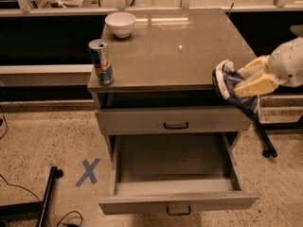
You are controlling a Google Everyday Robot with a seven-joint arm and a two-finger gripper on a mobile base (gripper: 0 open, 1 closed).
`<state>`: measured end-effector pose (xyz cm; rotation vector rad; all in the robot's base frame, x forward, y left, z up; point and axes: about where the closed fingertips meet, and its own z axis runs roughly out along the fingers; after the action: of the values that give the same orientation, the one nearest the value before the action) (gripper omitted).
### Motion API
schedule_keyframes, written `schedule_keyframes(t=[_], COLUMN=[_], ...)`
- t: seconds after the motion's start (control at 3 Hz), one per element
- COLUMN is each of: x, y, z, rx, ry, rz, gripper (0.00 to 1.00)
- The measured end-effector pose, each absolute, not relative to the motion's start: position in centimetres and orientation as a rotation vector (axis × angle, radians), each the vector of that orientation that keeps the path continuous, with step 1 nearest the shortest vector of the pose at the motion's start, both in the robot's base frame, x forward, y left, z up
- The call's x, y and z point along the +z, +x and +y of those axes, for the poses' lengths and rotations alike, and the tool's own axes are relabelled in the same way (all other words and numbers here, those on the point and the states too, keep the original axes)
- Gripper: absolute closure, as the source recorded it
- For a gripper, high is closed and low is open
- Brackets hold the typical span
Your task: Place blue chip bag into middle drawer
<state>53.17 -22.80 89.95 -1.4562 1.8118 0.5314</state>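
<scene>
Cream-coloured, the gripper (240, 83) clenches the blue chip bag (225, 79) above the right rear corner of the open middle drawer (175, 188); released there, the bag may land outside it.

The cabinet top (189, 46), a glossy grey-brown slab, carries two things. A white bowl (120, 23) sits near its 11 o'clock corner. A tall drink can (101, 62) stands upright at 8 o'clock, right at the left front corner. The gripper (238, 83) hangs just off the top's edge at 4 o'clock, clamped on the blue chip bag (225, 79). On the speckled floor (47, 141), a blue tape X (88, 171) lies at 8 o'clock from the cabinet.
</scene>
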Motion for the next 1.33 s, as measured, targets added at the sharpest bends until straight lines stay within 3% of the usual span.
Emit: schedule_keyframes(t=[0.33,1.0,1.33], x=[87.3,85.0,78.3], y=[50.5,50.9,51.1], z=[-19.2,-18.6,-19.6], rx=[0.628,0.701,0.783], ry=[-1.489,-1.473,-1.396], rz=[1.830,1.836,1.817], gripper=[1.00,1.00,1.00])
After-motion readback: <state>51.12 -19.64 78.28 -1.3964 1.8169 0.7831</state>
